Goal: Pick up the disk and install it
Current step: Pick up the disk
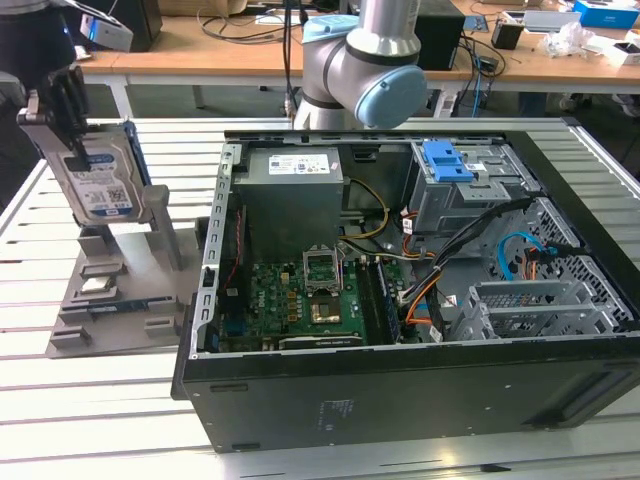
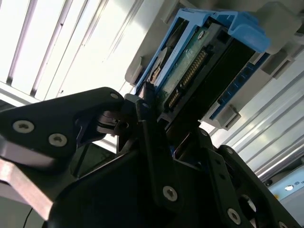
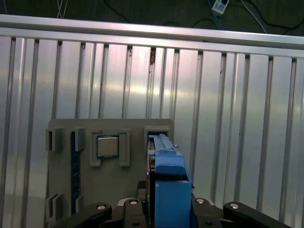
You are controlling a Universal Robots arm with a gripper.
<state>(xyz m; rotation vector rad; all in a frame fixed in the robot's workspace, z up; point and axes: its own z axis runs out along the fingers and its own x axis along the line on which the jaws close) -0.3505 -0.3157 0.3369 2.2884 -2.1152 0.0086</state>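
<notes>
1. The fingers are pressing against both flat faces of the disk. The jaws are standing only as far apart as the disk is thick.
2. The black linkages are covering the actual pad contact in both wrist views.
3. In the exterior view the gripper is holding the disk by its upper edge. The disk is hanging upright directly above the grey holder plate, with its label facing the camera.
4. The upright stand on that plate is overlapping the disk's lower edge, so I cannot tell whether the two are touching.
5. In the first wrist view the blue carrier frame is masking the metal body. A processor chip is sitting in a pocket of the plate, just beside the disk's slot.
6. The open computer case is lying on the slatted table at the exterior view's right of the plate, apart from the disk.
7. The power-supply box is sitting at the case's plate side, and the drive cage is sitting farther from the plate.
8. The arm is running out of the picture behind the case.
</notes>
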